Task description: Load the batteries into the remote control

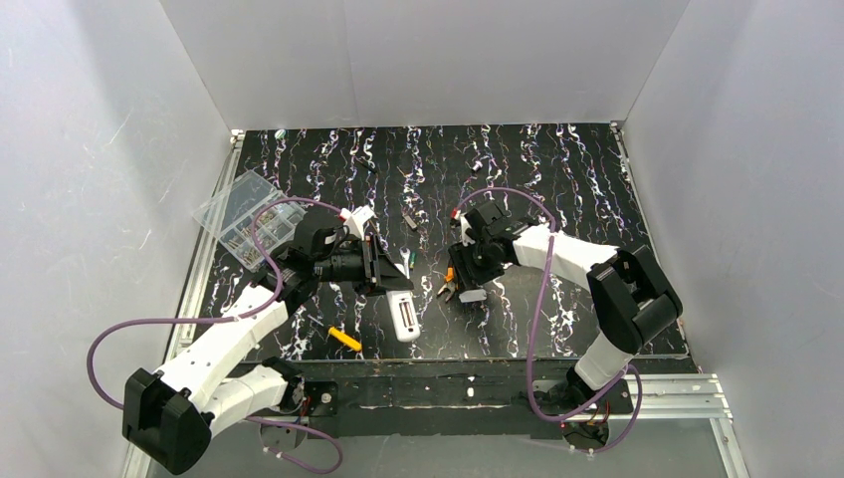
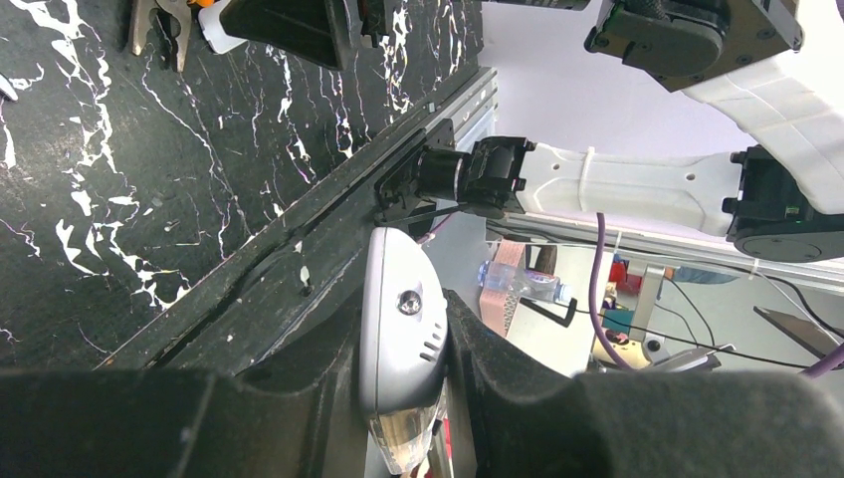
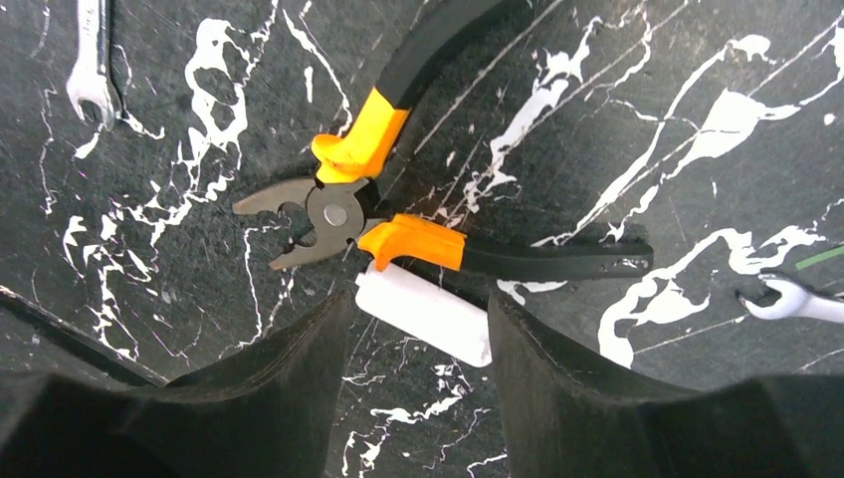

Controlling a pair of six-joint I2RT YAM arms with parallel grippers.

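Observation:
My left gripper (image 1: 383,273) is shut on the remote control (image 1: 403,317), a white oblong handset that sticks out toward the table's near edge. The left wrist view shows the remote control (image 2: 401,329) end-on, clamped between both black fingers (image 2: 498,378). My right gripper (image 1: 468,271) hovers open over a small loose white cover piece (image 3: 423,311), which lies flat on the table between the fingers of that gripper (image 3: 416,334). I cannot make out the batteries in any view.
Orange-and-black pliers (image 3: 398,234) lie touching the cover piece. Small wrenches (image 3: 90,85) lie on the black marbled mat. A yellow-handled tool (image 1: 345,339) lies near the front edge. A clear compartment box (image 1: 244,214) leans at the left wall.

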